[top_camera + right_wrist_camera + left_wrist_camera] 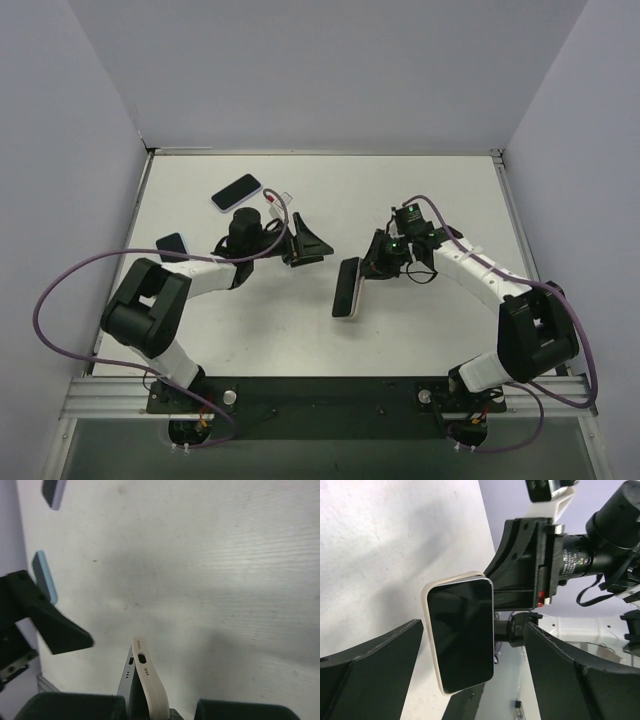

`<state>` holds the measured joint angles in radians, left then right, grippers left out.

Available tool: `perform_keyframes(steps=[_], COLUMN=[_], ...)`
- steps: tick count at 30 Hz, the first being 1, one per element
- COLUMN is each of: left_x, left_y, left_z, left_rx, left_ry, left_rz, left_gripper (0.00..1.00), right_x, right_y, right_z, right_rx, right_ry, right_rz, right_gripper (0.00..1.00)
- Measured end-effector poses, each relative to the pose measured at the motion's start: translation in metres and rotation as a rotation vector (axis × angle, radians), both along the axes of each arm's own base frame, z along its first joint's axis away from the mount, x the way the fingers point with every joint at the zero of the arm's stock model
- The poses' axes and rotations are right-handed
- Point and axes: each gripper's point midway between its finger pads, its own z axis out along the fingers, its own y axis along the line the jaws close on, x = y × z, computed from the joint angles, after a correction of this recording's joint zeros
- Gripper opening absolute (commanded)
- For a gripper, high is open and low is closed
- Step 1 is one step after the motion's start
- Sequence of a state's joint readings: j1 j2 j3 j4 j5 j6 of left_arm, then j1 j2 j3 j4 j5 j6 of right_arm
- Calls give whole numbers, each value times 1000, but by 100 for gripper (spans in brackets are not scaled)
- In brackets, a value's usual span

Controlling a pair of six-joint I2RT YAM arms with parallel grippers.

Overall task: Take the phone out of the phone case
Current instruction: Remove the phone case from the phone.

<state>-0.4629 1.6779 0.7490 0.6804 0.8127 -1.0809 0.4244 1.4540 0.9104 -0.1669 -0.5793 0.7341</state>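
Note:
The phone [347,288] hangs tilted above the table's middle, with my right gripper [380,262] shut on its upper end. In the left wrist view its black screen [462,635] faces the camera inside the cream phone case [431,645]. It lies beyond the spread fingers [370,670] of my left gripper [475,680] and touches neither. My left gripper [305,243] is open, just left of the phone. From the right wrist view, the case's free end [150,680] bends away from the phone's grey bottom edge [124,677]. My right gripper [160,710] clamps both.
A second phone with a black screen [236,192] lies at the back left of the table. A light blue one [172,243] lies beside my left arm. Grey walls close in the table on three sides.

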Motion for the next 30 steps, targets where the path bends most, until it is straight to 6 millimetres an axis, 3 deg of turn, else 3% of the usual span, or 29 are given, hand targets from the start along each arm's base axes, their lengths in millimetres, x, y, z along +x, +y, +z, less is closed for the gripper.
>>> perform_keyframes(steps=[6, 13, 17, 21, 30], left_x=[9, 10, 2, -6, -9], left_y=[11, 24, 25, 27, 27], left_z=[0, -37, -55, -71, -77], left_rx=[119, 308, 366, 389, 402], left_ry=[-45, 39, 93, 140, 160], left_rz=[73, 138, 144, 146, 152], left_gripper=[94, 94, 93, 93, 92], right_x=[-15, -4, -11, -18, -29], right_y=[-32, -55, -57, -51, -41], right_z=[-27, -28, -41, -61, -94], right_rx=[-226, -452, -556, -608, -578], right_ry=[120, 106, 116, 135, 159], right_rz=[0, -4, 22, 58, 58], right_gripper=[0, 0, 4, 21, 17])
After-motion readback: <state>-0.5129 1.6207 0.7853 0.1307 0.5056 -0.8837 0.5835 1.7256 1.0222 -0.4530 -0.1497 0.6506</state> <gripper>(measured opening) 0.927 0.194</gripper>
